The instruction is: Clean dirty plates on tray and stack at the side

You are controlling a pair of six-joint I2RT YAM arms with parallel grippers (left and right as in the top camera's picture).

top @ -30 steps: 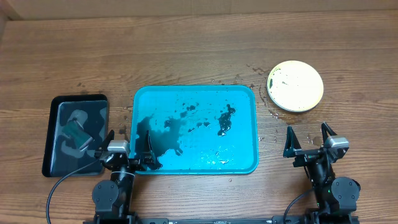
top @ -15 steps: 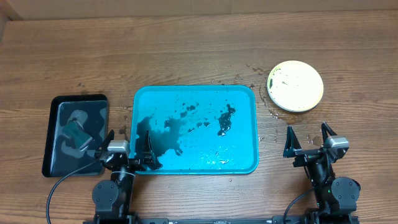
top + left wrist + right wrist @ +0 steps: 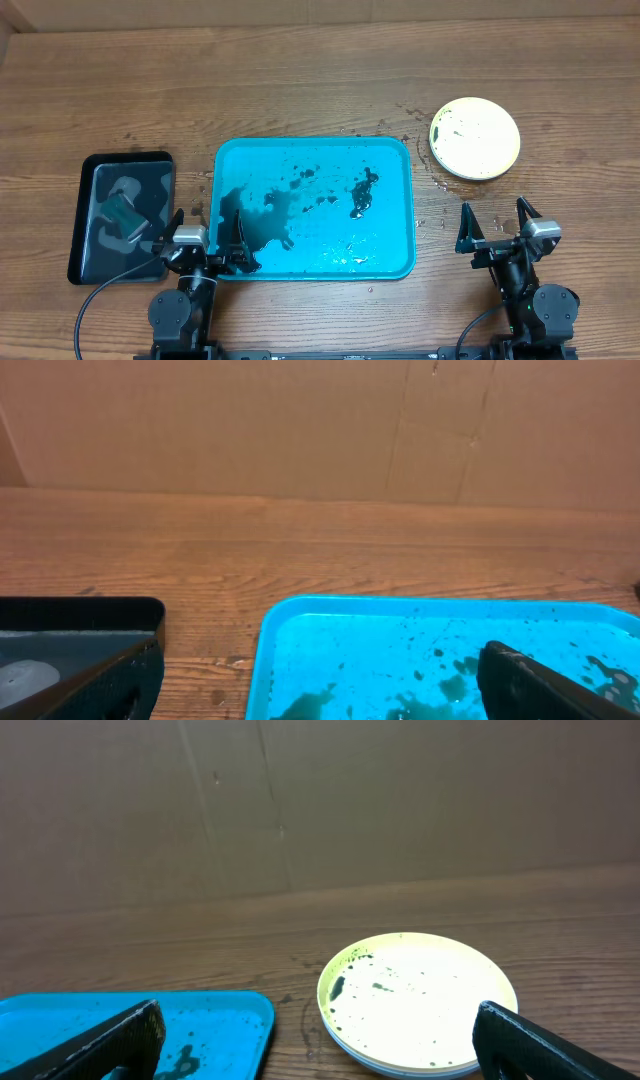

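Observation:
The turquoise tray [image 3: 312, 141] lies mid-table, holding black smears and wet patches but no plates. The plates [image 3: 475, 138] sit stacked on the wood to the tray's back right. The top one is yellow-green rimmed with dark specks, and paler rims show beneath it in the right wrist view [image 3: 415, 1000]. My left gripper [image 3: 205, 235] stands open at the tray's front-left corner, one finger over the tray [image 3: 400, 603]. My right gripper [image 3: 495, 228] stands open on the near side of the plates, with nothing between its fingers.
A smaller black tray [image 3: 85, 180] with a sponge [image 3: 122, 212] lies left of the turquoise tray, close to my left gripper. Water drops dot the wood around the plates. A cardboard wall runs along the far edge of the table.

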